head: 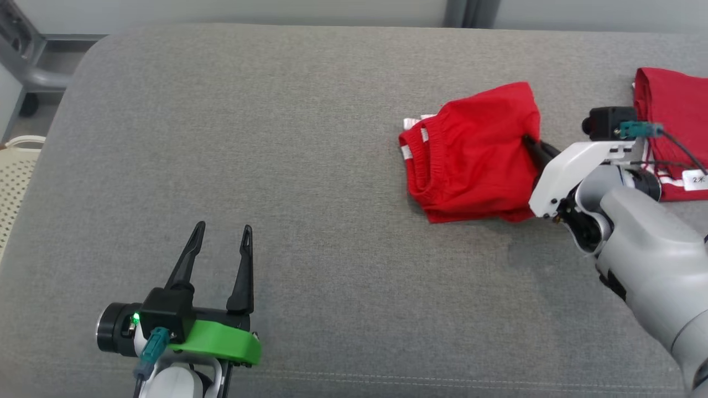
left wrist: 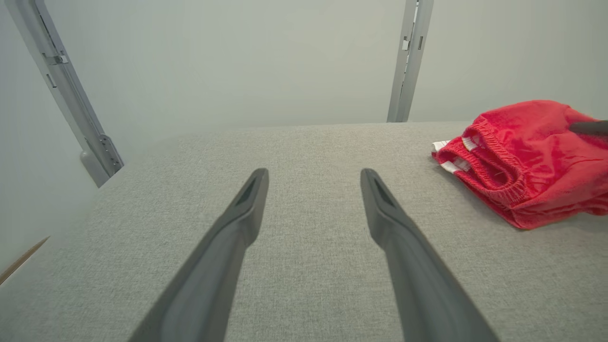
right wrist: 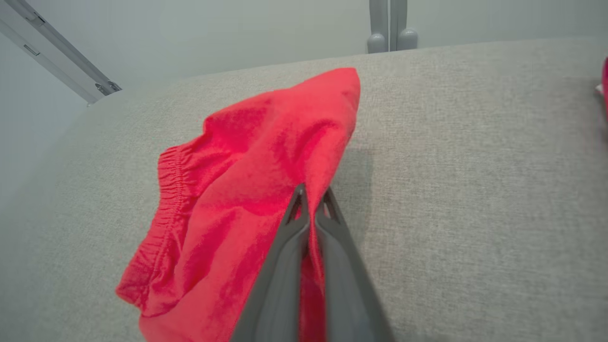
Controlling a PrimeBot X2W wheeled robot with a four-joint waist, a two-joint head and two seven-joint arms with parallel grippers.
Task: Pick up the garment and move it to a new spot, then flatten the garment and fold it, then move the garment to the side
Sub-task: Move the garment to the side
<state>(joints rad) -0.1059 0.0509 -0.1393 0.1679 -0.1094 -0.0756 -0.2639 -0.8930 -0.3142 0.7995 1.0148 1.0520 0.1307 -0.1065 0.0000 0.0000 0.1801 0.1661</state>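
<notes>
- The wide grey woven-fabric cushion [head: 310,166] spreads across my whole head view, with a pale wall behind it.
- My right forearm [head: 647,249], pale grey with a white wrist shell, comes in from 4 o'clock and slants toward 10 o'clock.
- The crumpled red cloth garment [head: 470,155], with a gathered elastic waistband and white stripes, lies on the cushion at about 2 o'clock in my head view. Its waistband faces 9 o'clock. In my left wrist view it sits at 2 o'clock, well apart from that gripper.
- A second red cloth piece [head: 672,105] with white stripes lies at 3 o'clock from the garment. A strip of bare cushion separates the two.
- My left pincer [head: 223,229], with dark fingers on a green mount, sits at 7 o'clock in my head view. Its fingers stand wide apart and point to 12 o'clock, with nothing between them but grey fabric.
- A cream perforated basket [head: 16,177] peeks in at the 9 o'clock edge, off the cushion.
- My right pincer [right wrist: 312,199] is pinched tight on the garment's 3 o'clock edge. In my right wrist view a fold of red cloth is squeezed between the two dark fingers, and the cloth rises to a peak toward 12 o'clock.
- A small white label [head: 696,179] hangs by my right wrist; I cannot make out all its writing.
</notes>
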